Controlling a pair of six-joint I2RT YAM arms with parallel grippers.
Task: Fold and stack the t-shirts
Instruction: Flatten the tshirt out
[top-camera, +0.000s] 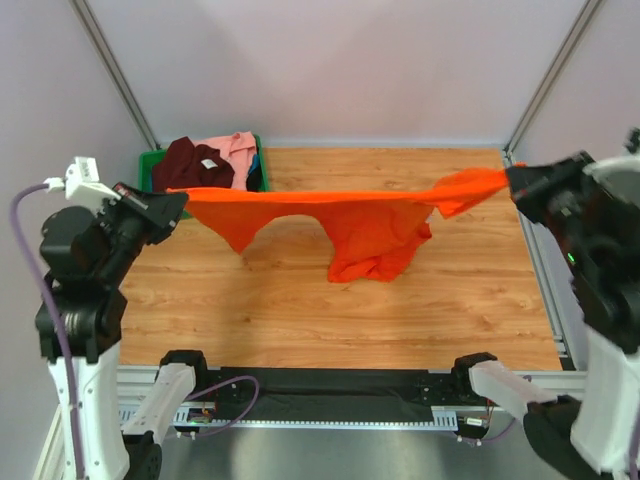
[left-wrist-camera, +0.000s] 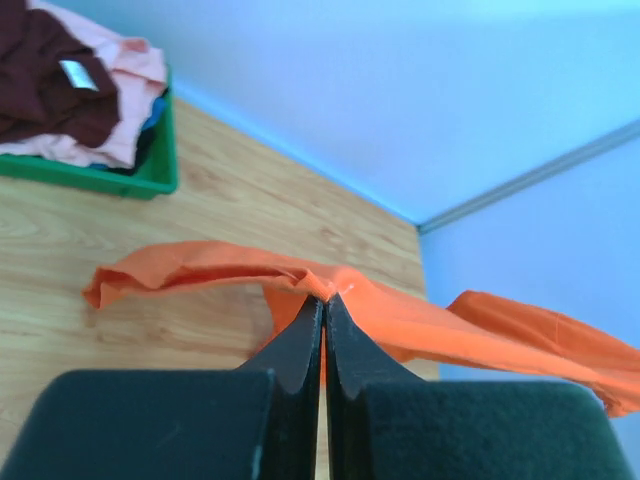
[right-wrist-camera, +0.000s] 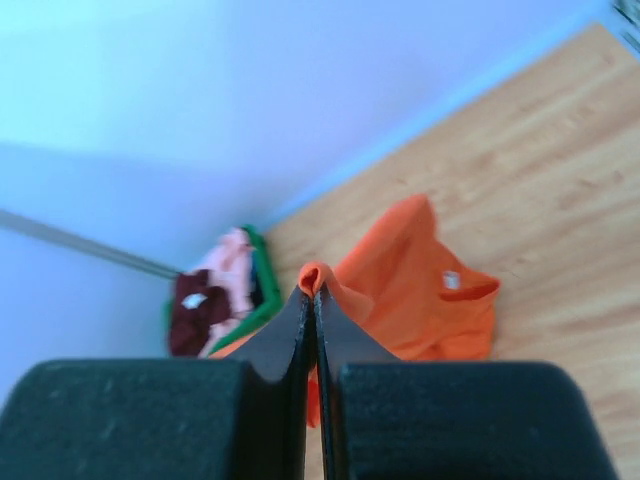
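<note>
Orange shirt (top-camera: 365, 225) stretched between my left gripper (top-camera: 178, 203) and my right gripper (top-camera: 512, 181) bars crossing at mid-table. Its hanging folds fill centre. Table (top-camera: 300, 310) near me open. Bin (top-camera: 148, 165) blocks far left corner.

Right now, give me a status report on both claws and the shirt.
Left claw shut on bright orange cloth t-shirt. Right claw shut on its other end, shirt stretched over wooden table. Nothing in the way.

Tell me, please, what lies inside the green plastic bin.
The green plastic bin holds a crumpled dark maroon cloth shirt with a white label, lying over a light pink cloth shirt. A blue scrap peeks out; anything beneath is covered.
</note>
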